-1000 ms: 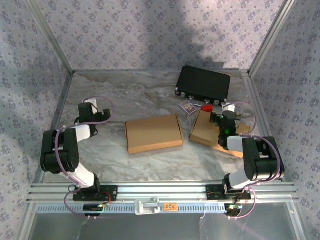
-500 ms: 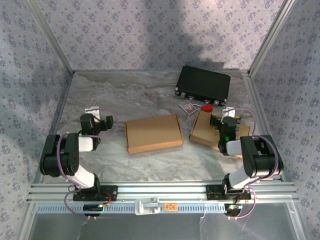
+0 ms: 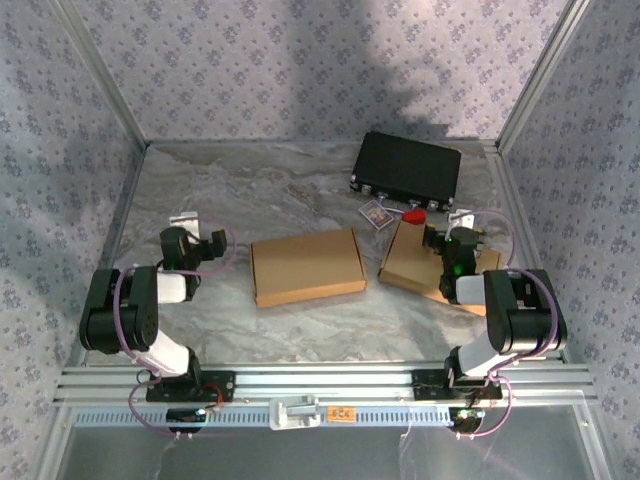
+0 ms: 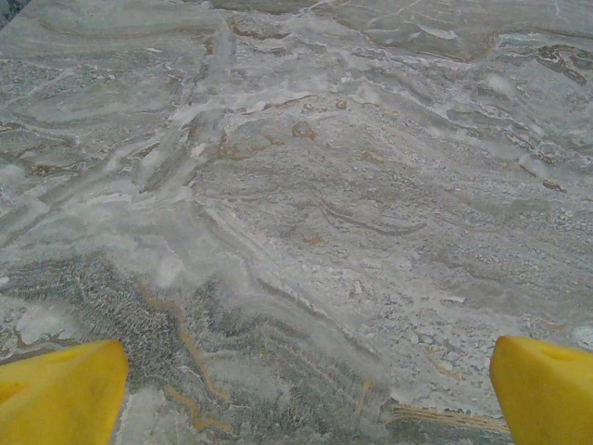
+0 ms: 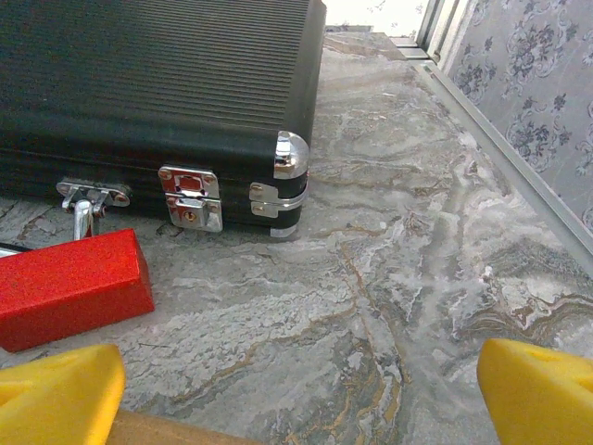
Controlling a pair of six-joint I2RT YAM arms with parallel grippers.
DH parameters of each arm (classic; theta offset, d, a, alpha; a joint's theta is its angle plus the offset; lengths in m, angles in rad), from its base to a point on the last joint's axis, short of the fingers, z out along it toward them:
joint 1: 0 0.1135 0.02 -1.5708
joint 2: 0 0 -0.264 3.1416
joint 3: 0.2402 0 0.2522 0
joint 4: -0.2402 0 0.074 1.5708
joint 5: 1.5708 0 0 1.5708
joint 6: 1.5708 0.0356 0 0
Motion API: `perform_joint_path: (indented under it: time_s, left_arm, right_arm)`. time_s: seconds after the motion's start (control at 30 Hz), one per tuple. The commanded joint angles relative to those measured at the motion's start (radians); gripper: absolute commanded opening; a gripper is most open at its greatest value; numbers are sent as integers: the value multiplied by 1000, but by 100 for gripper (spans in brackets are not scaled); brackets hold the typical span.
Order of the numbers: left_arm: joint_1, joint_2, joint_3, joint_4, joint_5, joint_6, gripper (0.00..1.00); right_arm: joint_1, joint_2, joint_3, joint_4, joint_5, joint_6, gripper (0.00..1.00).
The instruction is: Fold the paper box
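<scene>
Tabletop [image 3: 250, 190]: grey-veined marble, enclosed by walls [image 3: 250, 70] with a floral pattern.
Paper box [image 3: 306, 266]: brown cardboard, lying flat and closed near the middle of the marble, between the two arms and touched by neither.
Second cardboard piece [image 3: 410, 262]: lies flat to the right, partly under the right arm's wrist.
Left gripper [image 4: 301, 399]: hangs low over bare marble, left of the centre cardboard. Its yellow fingertips [image 4: 57, 389] are spread wide with nothing between them.
Right gripper [image 5: 296, 399]: fingers spread wide, holding nothing, above the far edge of the second cardboard piece.
Black case [image 5: 157, 102]: ribbed, with metal latches facing the arms, at the far right of the marble.
Red block [image 5: 72, 286]: just in front of the case, near its handle.
</scene>
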Motion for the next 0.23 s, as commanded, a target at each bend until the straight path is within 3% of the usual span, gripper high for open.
perform_joint_path:
  time_s: [0.0,0.2]
  left_arm:
    - [-4,-1,22,44,2,11,100]
    - [-5,-2,21,44,2,12,100]
  right_arm:
    - [5,4,8,-3,0,6,99]
    - [13,-1,-14,27,2,-5,99]
